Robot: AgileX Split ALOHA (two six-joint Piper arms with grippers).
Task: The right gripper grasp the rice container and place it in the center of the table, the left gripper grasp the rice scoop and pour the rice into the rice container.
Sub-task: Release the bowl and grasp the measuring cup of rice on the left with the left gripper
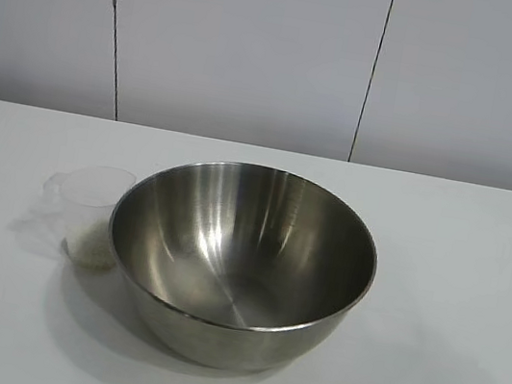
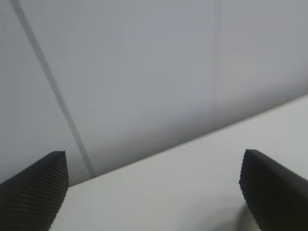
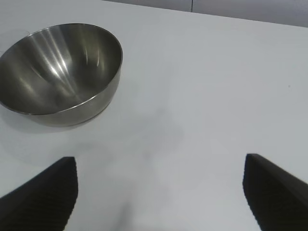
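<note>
The table (image 1: 475, 285) bears the rice container (image 1: 241, 260) at its middle, upright, its inside bare steel. The rice scoop (image 1: 89, 214) stands touching its left side, rice (image 1: 91, 249) low inside, its handle hard to make out. The right gripper (image 3: 161, 192) gapes wide over bare tabletop, holding nothing. The left gripper (image 2: 154, 187), seen only from its own wrist, is spread wide and empty, facing the wall (image 2: 144, 72). Neither arm appears in the exterior view.

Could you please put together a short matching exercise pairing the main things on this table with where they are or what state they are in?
Things:
1. rice container
2. rice scoop
3. rice
4. right gripper

Descriptions:
A. small white heap at the bottom of the clear cup
B. open, with nothing between its fingers
C. shiny steel, with no grains inside
D. upright, touching the bowl's side

Pairs: 1-C, 2-D, 3-A, 4-B
</note>
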